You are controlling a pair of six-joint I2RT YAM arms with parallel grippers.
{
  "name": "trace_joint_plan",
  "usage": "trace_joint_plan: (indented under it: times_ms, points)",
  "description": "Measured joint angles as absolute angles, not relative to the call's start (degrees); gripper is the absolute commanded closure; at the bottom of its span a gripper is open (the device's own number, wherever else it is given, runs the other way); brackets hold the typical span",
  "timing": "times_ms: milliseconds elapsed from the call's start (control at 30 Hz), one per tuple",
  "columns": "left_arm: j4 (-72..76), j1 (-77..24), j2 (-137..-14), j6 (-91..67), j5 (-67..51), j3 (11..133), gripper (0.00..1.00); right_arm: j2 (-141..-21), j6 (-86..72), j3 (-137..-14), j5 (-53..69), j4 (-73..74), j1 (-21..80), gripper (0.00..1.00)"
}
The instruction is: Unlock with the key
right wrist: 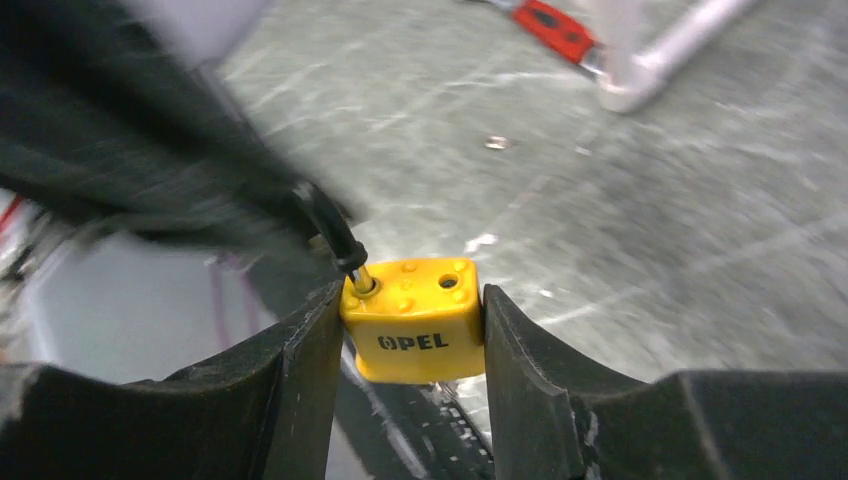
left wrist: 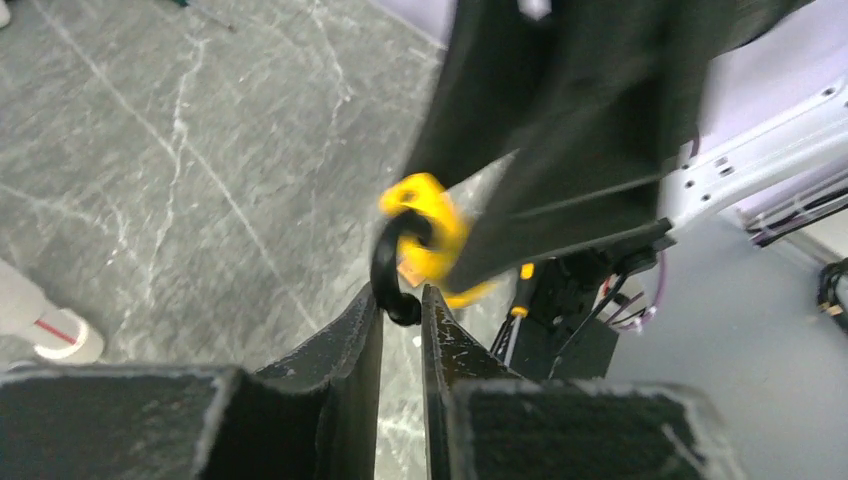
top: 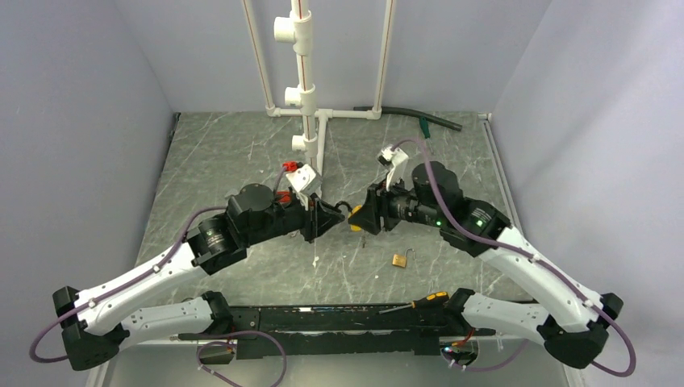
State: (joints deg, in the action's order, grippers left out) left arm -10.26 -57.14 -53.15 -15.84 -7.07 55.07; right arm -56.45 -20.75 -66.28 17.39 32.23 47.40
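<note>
Yellow padlock (right wrist: 418,318), black shackle (left wrist: 378,275).
I see black lettering on its body; the table (top: 234,153) is grey, white-veined, marble-patterned I think.

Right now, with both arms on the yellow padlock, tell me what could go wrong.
1. The right jaws clamp the padlock only by its smooth sides, up off the table; a tug from the left could twist it or drop it.
2. The left jaws pinch the black shackle at their very tips, so it may slip free.
3. I cannot make out the key in any view; it may have fallen out.
</note>
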Motion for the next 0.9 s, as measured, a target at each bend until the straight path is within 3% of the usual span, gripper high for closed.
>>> trace_joint_plan:
  times_ms: [167,367,500,733,900]
  points:
    - [-13.8,-58.5,-54.0,-17.6,-5.5,57.8,0.8,-60.9,-21.9,-65.6,1.3,33.4,46.4,1.0]
    - [-20.1,-59.1,-54.1,-19.6,-2.1,62.1,0.35,-63.0,-23.0,-64.5,-12.0,33.8,44.7,1.0]
    - [-22.8,-59.1,-54.1,-20.6,0.4,62.4,0.17,-63.9,-24.0,-64.5,-14.7,33.8,44.7,1.0]
    - [-26.9,-59.1,-51.5,-21.6,4.8,62.1,0.05,-75.2,-26.7,-66.3,-16.8,35.9,42.4,1.0]
    - [-29.5,-59.1,-49.2,-22.4,7.8,60.2,0.03,-86.7,-27.7,-67.5,-13.9,36.9,38.3,1.0]
